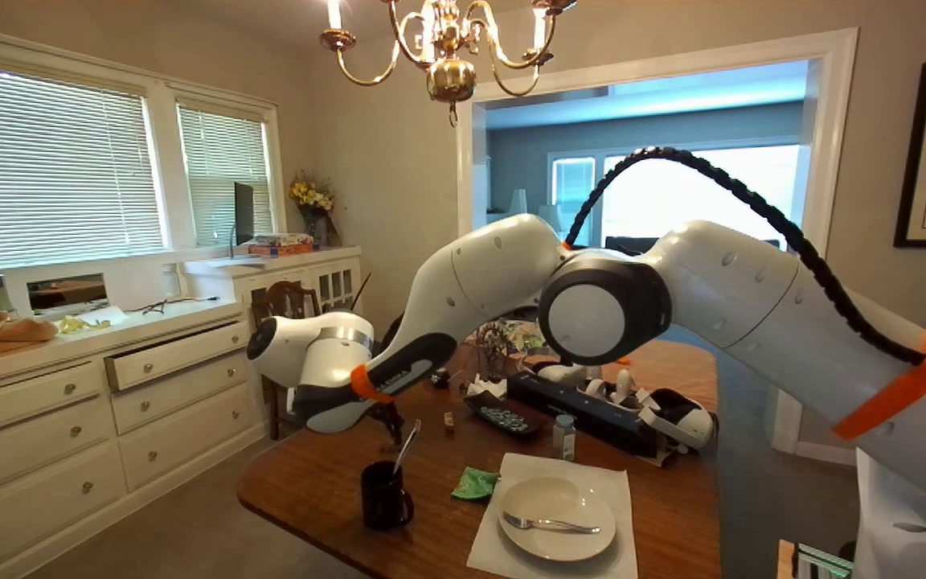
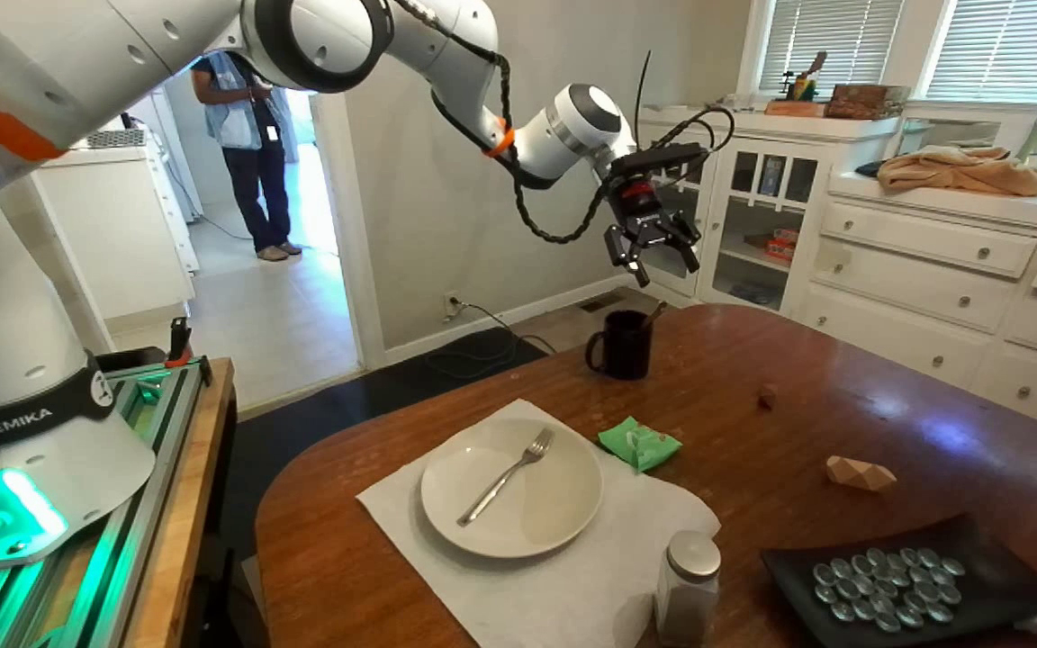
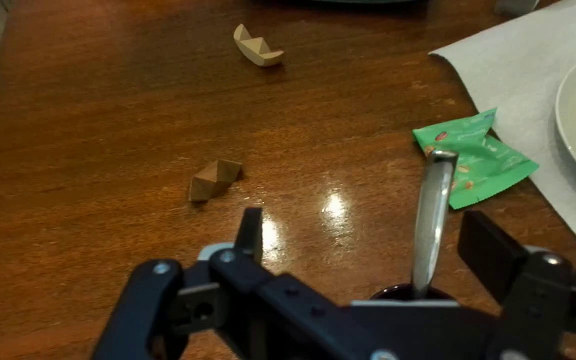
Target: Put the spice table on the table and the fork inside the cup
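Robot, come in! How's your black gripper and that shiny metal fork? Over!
Black gripper open, empty. Shiny metal fork lying on round white plate. Slim metal handle leaning out of black mug, may crowd fork.

A: What does your table (image 2: 752, 351) carry? Surface first.
B: Glossy, brown. Your black mug (image 2: 624, 346) stands upright near one edge.
A: Next?
B: A sheet of white paper (image 2: 563, 594). Your green packet (image 3: 485, 157) overlaps its margin; a shaker (image 2: 688, 589) stands upright just beside it.
A: Elsewhere?
B: A small brown block (image 3: 215, 180) and a paler block (image 3: 258, 48), apart. Near the latter you have a black tray (image 2: 1005, 578); near that, a long black box (image 1: 575, 410).
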Robot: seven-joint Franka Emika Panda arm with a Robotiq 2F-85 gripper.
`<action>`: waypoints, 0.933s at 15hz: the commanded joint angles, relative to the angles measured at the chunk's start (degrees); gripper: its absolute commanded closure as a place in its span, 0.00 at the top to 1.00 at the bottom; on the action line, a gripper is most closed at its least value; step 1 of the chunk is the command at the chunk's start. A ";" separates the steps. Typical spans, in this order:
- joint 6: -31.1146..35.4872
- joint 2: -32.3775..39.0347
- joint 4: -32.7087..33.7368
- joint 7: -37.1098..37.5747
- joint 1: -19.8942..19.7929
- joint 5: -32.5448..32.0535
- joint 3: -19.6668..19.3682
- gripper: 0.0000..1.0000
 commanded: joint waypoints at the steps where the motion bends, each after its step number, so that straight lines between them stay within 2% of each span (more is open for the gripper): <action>1: 7.29 -7.63 -9.90 8.58 -2.87 3.01 1.71 1.00; 7: 21.06 -18.82 -25.17 22.06 -7.30 7.13 2.35 1.00; 14: 41.79 -30.86 -44.16 36.02 -11.74 10.47 1.90 1.00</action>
